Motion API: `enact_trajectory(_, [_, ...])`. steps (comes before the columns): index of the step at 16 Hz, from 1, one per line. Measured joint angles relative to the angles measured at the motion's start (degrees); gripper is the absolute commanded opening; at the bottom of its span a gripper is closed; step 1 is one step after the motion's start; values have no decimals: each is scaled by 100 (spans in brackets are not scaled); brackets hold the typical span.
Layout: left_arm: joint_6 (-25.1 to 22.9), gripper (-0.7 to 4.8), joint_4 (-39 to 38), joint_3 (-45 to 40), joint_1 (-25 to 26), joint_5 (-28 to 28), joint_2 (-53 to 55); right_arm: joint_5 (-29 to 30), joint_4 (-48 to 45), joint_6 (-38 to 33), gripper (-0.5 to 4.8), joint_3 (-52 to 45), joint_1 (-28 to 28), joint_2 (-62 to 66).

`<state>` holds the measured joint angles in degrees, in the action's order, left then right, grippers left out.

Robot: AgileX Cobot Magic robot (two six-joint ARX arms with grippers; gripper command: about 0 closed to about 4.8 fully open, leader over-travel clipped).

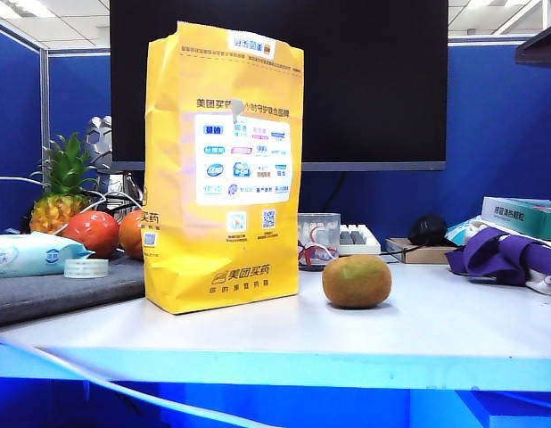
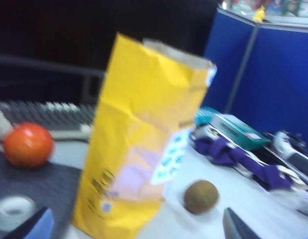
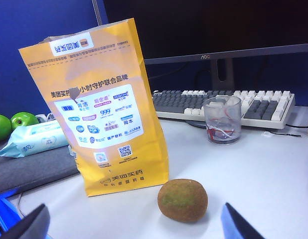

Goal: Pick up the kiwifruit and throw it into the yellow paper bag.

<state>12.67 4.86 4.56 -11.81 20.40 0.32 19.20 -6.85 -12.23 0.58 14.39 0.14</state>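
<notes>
The exterior view is bright and sharp, lit by ceiling panels (image 1: 21, 9) overhead; the white table (image 1: 436, 312) glares softly and the kiwifruit (image 1: 357, 281) casts a faint shadow at its base; the monitor (image 1: 365, 80) stays flat black. The left wrist view is dim and smeared with blur; the yellow paper bag (image 2: 144, 124) has soft edges there. The right wrist view is crisp and evenly lit.

Bright-yellow yellow paper bag (image 1: 224, 169) with white logo panel; brown-green kiwifruit (image 1: 357, 281); white table (image 1: 418, 325); red-orange fruits (image 1: 93, 233); purple cloth (image 1: 503, 254).
</notes>
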Motion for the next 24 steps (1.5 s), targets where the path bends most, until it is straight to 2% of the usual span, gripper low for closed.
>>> enact_trajectory(3, [-125, 479, -42, 105, 0, -9, 2, -4, 2, 0, 479, 0, 0, 0])
enact_trajectory(5, [-131, 479, -374, 358, 0, -109, 205, -42, -98, 0, 479, 0, 0, 0])
enact_trajectory(8, [-269, 479, -619, 1123, 0, -507, 940, -579, -549, -2, 479, 7, 0, 0])
enact_trajectory(10, [-608, 479, -603, 1832, 0, -492, 1989, -990, -345, -2, 479, 164, 0, 109])
enact_trajectory(13, [-1399, 479, -723, 2785, -170, 136, 3530, -1480, -120, 52, 479, 717, -2, 769])
enact_trajectory(14, [-1635, 479, -933, 3084, -369, 219, 3908, -1510, -70, 129, 479, 1019, -4, 1248])
enact_trajectory(16, [-2295, 479, -1362, 3860, -1093, 160, 4863, -1432, 22, 251, 479, 1615, -4, 2271])
enact_trajectory(18, [-2973, 479, -1716, 4205, -1923, -310, 5396, -1032, 280, 435, 479, 2306, -11, 3462])
enact_trajectory(20, [-3156, 479, -1742, 4540, -2787, -1252, 5956, -708, 916, 782, 479, 3047, -68, 4485])
enact_trajectory(22, [-3220, 479, -1744, 4704, -3279, -2063, 6269, -505, 1451, 1134, 479, 3860, -129, 5580])
enact_trajectory(24, [-3213, 479, -1709, 4708, -3792, -2459, 6476, -181, 1891, 1327, 479, 4463, -186, 6321])
